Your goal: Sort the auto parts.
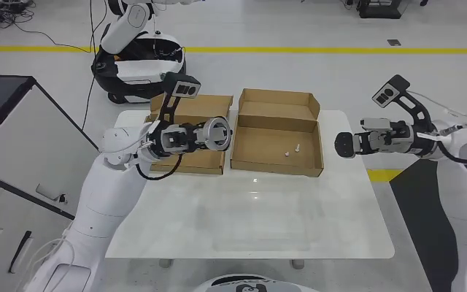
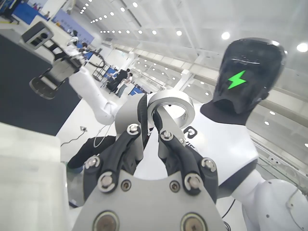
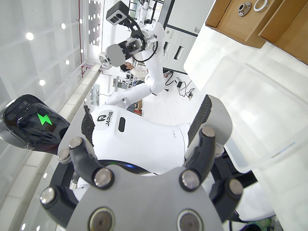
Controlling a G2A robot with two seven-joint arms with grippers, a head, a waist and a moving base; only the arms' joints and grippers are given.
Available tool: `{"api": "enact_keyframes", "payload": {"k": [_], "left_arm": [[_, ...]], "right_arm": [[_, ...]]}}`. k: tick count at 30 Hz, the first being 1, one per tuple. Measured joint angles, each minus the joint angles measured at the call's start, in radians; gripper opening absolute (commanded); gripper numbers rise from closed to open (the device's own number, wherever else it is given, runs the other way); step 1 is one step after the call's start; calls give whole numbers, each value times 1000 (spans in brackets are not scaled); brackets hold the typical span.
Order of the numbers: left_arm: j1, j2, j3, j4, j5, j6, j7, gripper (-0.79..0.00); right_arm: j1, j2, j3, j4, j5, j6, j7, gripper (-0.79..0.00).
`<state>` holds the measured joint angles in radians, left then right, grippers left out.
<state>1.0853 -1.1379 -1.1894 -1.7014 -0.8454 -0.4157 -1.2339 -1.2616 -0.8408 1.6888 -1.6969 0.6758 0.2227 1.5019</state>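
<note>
**Left gripper holds a ring above the left box; right gripper spread and empty**

The left gripper (image 1: 206, 135) is clamped on a silver metal ring (image 1: 217, 133) and holds it in the air above the left brown cardboard box (image 1: 204, 163). One finger passes through the ring's hole and the other presses on the outside, so the ring's wall is pinched between them.

That box stands at the far left of the white table (image 1: 248, 219). The right brown cardboard box (image 1: 266, 142) stands just beside it, toward the far middle. In the left box lie a grey flanged metal part (image 3: 244, 8) and a flat white ring (image 3: 261, 3), close together on its floor. Two small white pieces (image 1: 292, 151) lie on the floor of the right box, toward its near right corner.

The right gripper (image 3: 146, 118) hangs at the table's right edge, beside the right box and well apart from the held ring. Its fingers are spread wide with nothing between them.
</note>
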Motion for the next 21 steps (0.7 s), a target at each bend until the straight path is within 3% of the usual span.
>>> {"api": "enact_keyframes", "payload": {"k": [7,11,21], "left_arm": [[3,0,-4,20,51,24,40,-785],[-62,0,-1,74,130,56,20,-785],[-240,19,15,266,522,149,-72,-785]], "right_arm": [[0,0,0,0,0,0,0,0],[0,0,0,0,0,0,0,0],[0,0,0,0,0,0,0,0]]}}
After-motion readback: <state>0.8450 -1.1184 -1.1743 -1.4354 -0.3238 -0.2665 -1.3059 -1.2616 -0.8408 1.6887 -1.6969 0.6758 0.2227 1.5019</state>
